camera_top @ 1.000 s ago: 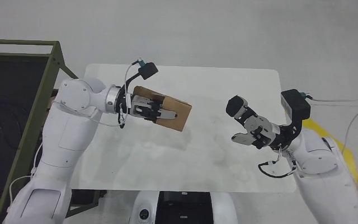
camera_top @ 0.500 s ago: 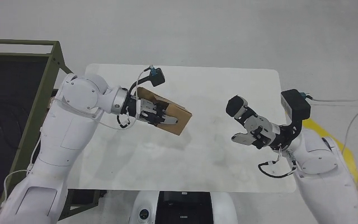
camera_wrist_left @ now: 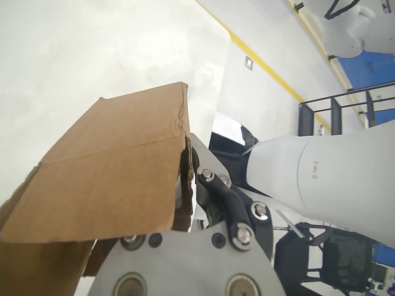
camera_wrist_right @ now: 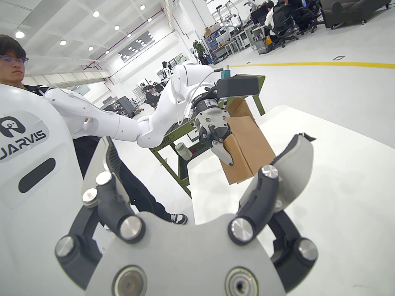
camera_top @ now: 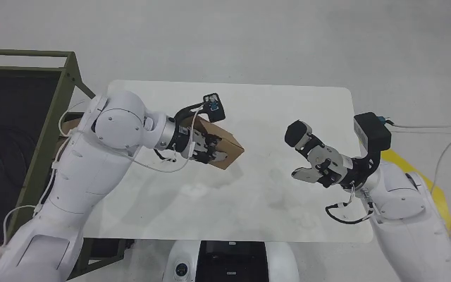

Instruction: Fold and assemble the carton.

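Observation:
A brown cardboard carton (camera_top: 227, 146), opened into a box shape, hangs tilted above the left half of the white table (camera_top: 282, 204). My left gripper (camera_top: 204, 149) is shut on its edge, fingers lying across the panel. The left wrist view shows the carton (camera_wrist_left: 108, 167) close up, with a torn corner at the clamped edge. Above the table's right side my right gripper (camera_top: 304, 154) stands open and holds nothing, well apart from the carton. From the right wrist view, the carton (camera_wrist_right: 247, 146) and the left gripper (camera_wrist_right: 226, 158) show beyond the spread fingers (camera_wrist_right: 296, 152) of my right gripper (camera_wrist_right: 200, 155).
A green metal frame (camera_top: 67, 77) stands off the table's left edge. A yellow floor line (camera_top: 402, 158) runs past the right side. A person stands behind the robot in the right wrist view, touching nothing.
My left arm has lowered the carton a little and turned its wrist. The right arm has kept still.

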Controlling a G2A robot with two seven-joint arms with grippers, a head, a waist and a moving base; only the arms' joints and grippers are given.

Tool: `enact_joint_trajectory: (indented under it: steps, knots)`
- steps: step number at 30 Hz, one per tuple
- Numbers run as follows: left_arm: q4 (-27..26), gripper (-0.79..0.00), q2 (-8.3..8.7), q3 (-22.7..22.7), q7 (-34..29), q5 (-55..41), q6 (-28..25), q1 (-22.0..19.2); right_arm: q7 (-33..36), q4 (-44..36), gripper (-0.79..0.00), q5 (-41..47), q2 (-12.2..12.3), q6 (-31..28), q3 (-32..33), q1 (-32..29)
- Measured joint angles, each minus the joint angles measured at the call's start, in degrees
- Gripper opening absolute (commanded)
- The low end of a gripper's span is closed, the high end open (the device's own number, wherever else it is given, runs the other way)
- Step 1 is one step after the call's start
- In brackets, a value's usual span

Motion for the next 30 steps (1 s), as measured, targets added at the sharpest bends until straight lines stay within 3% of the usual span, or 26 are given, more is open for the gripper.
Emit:
enact_joint_trajectory:
  steps: [7,21,30]
  knots:
    - [-0.9,-0.785,3.69,9.5,2.8,6.5,-2.8,-6.4,0.0,0.0,0.000,0.0,0.0,0.0,0.0,0.0]
    - [-0.4,-0.785,11.70,34.2,10.1,16.6,-10.2,-23.5,0.0,0.0,0.000,0.0,0.0,0.0,0.0,0.0]
    - [-0.5,-0.785,11.98,35.4,10.3,17.1,-10.3,-24.3,0.0,0.0,0.000,0.0,0.0,0.0,0.0,0.0]
